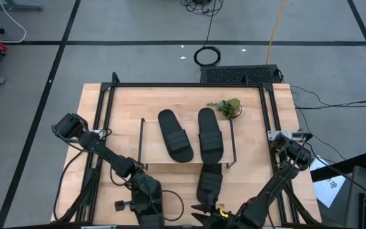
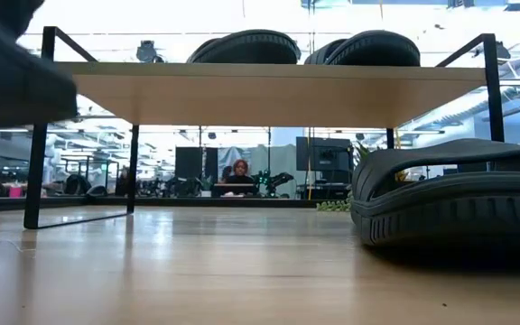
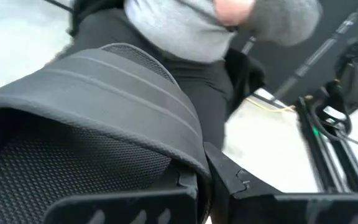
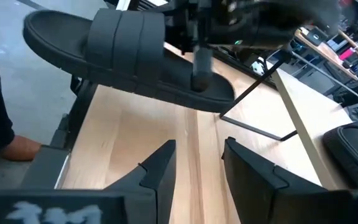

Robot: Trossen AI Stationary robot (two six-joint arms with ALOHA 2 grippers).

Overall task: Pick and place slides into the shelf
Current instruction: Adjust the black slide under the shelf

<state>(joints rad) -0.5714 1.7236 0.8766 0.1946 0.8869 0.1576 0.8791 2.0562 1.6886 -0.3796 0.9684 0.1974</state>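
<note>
Tabletop (image 1: 126, 102): left fingers (image 4: 199, 79) pinching slide (image 4: 123, 53) (no labels legible), right fingers (image 4: 197, 171) spread.

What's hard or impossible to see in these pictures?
1. Held slide: in the high view it cannot be told apart from the dark left arm at the bottom edge.
2. Left gripper: blurred in the right wrist view, where it clamps that slide.
3. Person: blurred and cut off by the left wrist view's top edge.
4. Table slide: the low view's right edge cuts it off.
</note>
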